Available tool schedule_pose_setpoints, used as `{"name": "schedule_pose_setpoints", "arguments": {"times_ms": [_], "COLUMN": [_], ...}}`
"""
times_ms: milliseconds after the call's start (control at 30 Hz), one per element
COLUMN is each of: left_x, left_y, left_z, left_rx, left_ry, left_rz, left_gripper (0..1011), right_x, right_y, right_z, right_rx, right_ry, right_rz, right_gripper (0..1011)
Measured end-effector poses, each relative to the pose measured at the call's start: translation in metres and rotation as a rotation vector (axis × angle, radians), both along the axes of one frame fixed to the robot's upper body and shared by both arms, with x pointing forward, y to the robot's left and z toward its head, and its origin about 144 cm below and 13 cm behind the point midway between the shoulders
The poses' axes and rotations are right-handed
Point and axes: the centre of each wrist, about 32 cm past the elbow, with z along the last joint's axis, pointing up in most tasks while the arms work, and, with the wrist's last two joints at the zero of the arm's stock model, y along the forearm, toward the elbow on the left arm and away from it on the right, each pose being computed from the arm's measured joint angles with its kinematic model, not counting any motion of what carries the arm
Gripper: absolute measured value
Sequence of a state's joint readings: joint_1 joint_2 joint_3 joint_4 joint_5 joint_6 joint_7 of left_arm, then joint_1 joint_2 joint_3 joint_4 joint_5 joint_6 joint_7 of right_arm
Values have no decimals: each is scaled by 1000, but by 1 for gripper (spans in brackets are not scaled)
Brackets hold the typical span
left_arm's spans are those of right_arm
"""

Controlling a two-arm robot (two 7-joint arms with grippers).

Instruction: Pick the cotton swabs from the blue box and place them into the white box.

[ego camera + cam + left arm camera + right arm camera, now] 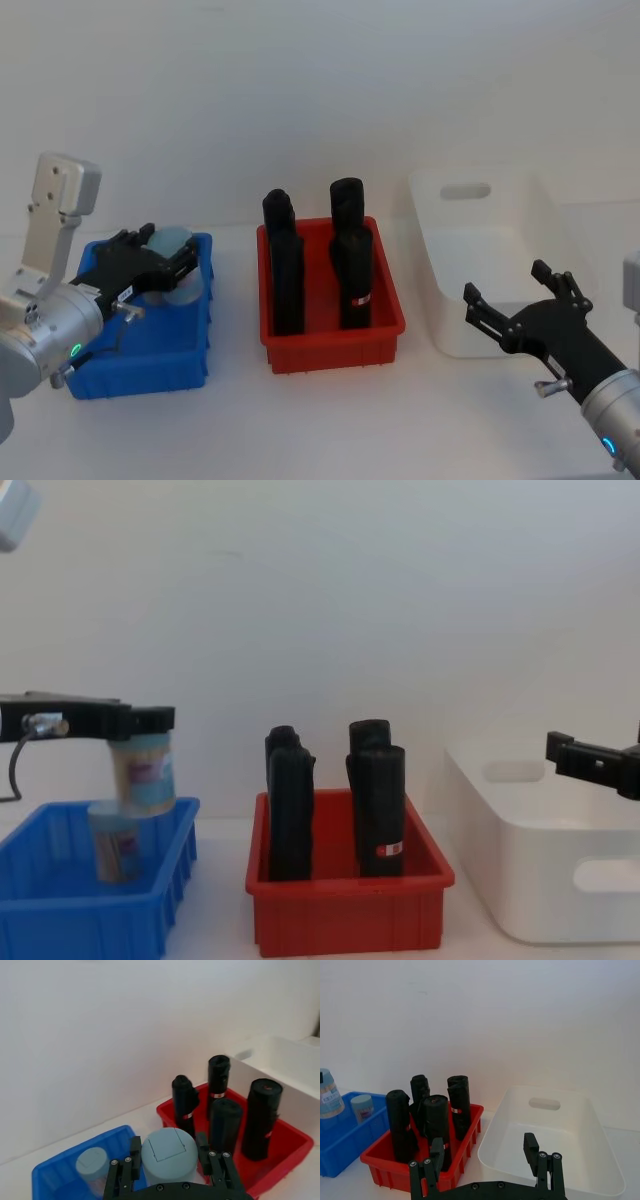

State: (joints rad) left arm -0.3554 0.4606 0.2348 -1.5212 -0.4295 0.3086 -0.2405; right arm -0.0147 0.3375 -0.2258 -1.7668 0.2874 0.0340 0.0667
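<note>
Left hand: clenched on one cotton swabs tub, held over the blue box, at 9 o'clock of the red bin.
Second tub: standing inside the blue box.
Right hand: released, at 5 o'clock of the white box.

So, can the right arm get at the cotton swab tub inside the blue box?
Probably not: the right end effector hovers open by the white box, the red bin of black rolls stands between, and the left end effector, shut on another tub, hangs over the blue box.
</note>
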Motion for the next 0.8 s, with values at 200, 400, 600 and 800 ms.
{"name": "schedule_pose_setpoints", "arguments": {"times_ms": [200,400,600,800], "left_x": [-1,-1,0,2], "left_y": [-2,-5,-10,-17], "left_z": [13,26,38,49], "left_rx": [-10,-18,-24,-26], "left_ry": [-3,-7,-6,-7], "left_rz": [-79,-167,-267,-357], "left_gripper": [669,669,669,669], "right_x": [0,0,0,0], "right_y": [0,0,0,0], "right_z": [0,0,0,0], "right_rx": [0,0,0,0], "right_ry": [0,0,0,0], "right_rz": [0,0,0,0], "right_gripper": [1001,1001,1002,1001]}}
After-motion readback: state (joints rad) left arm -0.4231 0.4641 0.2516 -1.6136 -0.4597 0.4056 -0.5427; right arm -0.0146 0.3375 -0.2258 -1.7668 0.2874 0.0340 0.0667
